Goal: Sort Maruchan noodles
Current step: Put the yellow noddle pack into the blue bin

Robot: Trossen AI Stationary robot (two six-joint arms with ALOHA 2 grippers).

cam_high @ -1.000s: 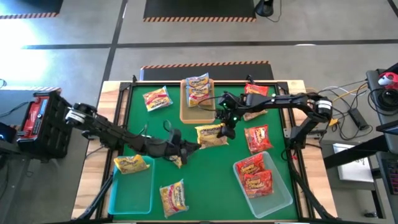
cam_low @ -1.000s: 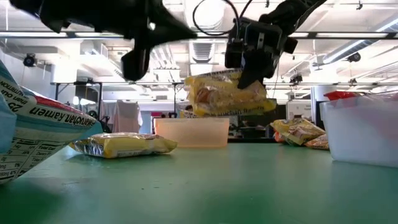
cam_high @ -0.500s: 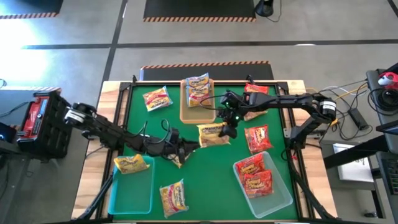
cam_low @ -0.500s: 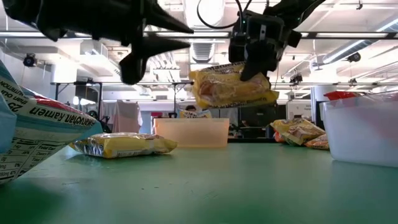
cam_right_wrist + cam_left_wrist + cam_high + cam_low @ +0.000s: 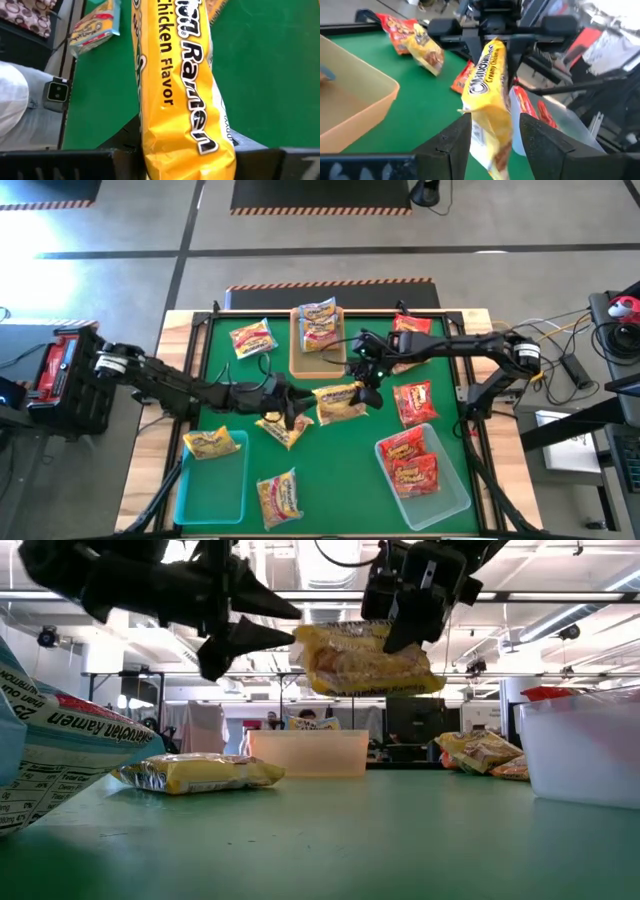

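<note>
While the right gripper [image 5: 368,383] is clamping a yellow ramen packet [image 5: 338,401] above the green mat [image 5: 340,465] near the middle of the high view, the left gripper [image 5: 296,409] is sitting just left of that packet with its fingers spread apart. In the left wrist view the packet [image 5: 489,95] is hanging on edge between the left gripper's own two open fingers [image 5: 454,141], and they are not pressing on it. In the low view the packet [image 5: 362,658] is held clear of the mat in the upper centre, the right gripper [image 5: 405,635] gripping its top edge.

Another yellow packet [image 5: 280,429] is lying on the mat just below the left gripper. A third yellow one [image 5: 212,443] is resting at the top of the teal tray [image 5: 210,498] at lower left. Red packets [image 5: 407,460] are lying in the clear tray [image 5: 455,498] at lower right.
</note>
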